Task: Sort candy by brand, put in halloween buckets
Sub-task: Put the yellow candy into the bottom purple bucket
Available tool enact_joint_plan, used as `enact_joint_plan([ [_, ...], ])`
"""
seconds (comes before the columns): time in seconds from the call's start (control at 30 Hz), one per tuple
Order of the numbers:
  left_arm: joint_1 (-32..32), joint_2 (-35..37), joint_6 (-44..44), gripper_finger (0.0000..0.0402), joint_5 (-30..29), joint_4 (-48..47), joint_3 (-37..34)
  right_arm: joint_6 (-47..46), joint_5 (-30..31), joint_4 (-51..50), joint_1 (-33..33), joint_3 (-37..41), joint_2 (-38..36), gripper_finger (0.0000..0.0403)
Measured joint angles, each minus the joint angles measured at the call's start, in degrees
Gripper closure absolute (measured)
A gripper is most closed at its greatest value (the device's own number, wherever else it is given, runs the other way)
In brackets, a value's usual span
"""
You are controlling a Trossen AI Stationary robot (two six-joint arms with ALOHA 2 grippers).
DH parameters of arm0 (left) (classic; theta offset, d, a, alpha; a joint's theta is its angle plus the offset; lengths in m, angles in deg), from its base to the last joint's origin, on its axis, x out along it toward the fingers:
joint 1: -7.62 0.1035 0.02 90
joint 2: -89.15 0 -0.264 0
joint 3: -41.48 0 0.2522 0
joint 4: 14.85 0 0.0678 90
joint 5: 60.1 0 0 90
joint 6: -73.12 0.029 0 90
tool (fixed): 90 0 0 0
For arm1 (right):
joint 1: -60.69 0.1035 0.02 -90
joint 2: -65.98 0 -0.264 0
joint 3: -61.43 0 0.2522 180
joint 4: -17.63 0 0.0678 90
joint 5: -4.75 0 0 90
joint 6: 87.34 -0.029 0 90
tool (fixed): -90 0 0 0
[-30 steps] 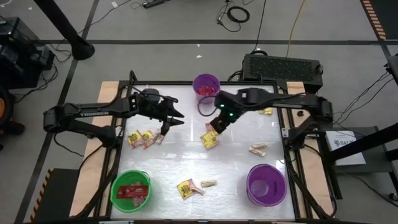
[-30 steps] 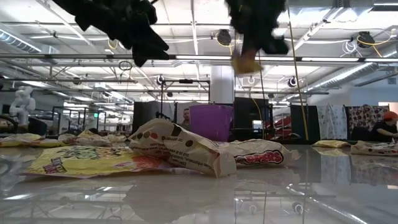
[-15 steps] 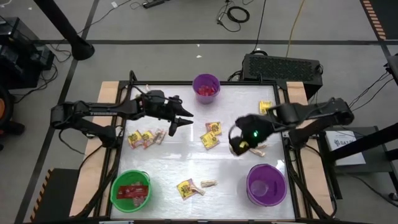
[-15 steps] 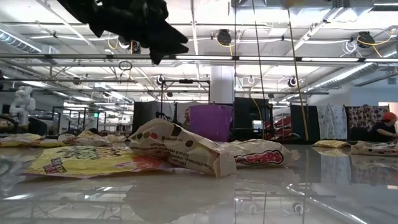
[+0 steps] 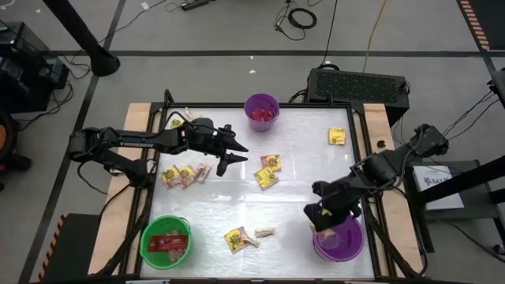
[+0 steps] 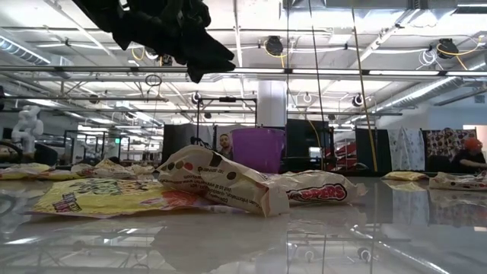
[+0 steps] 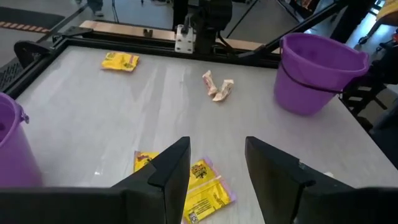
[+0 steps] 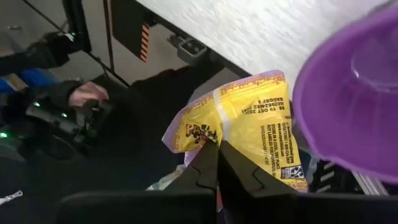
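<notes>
The work surface is a glossy white tabletop in a dark frame, standing on grey concrete floor with cables trailing across it. At table level the room behind is an open workshop with ceiling rails, lamps and a white pillar; a person in an orange cap sits at the far right.

The right gripper hangs over the left rim of the purple plastic bucket on the right, its fingers pressed together on a yellow candy packet with dark print. The left gripper hovers above the table's middle, fingers spread and holding nothing, with a pair of yellow packets lying below it.

A second purple bucket, holding red pieces, stands at the far edge. The bright green bucket at the near left holds red packets. Loose candy lies scattered: yellow packets centrally, one yellow packet far right, and more at left and near the front.
</notes>
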Motion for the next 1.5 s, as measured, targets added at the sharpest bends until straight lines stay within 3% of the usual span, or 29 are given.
enact_joint_plan([
  [0.23,0.0,0.0,0.0,0.024,-0.2,0.1,0.0,-4.1,1.7,-0.3,4.4,0.0,0.0,0.0402],
  [0.5,0.0,0.0,0.3,0.024,-4.4,0.1,0.0,-8.1,5.2,-0.9,8.1,0.0,0.1,0.0402],
  [0.67,0.0,0.0,0.5,0.024,-5.7,0.1,0.0,-11.1,6.1,-5.4,9.9,0.0,0.5,0.0402],
  [1.23,0.0,0.0,0.4,0.024,-5.8,0.3,0.0,-6.4,6.1,-6.1,11.8,0.0,5.1,0.0403],
  [1.5,0.0,0.0,0.3,0.024,-6.2,0.5,0.0,-6.0,9.0,-5.9,12.0,0.0,5.2,0.0403],
])
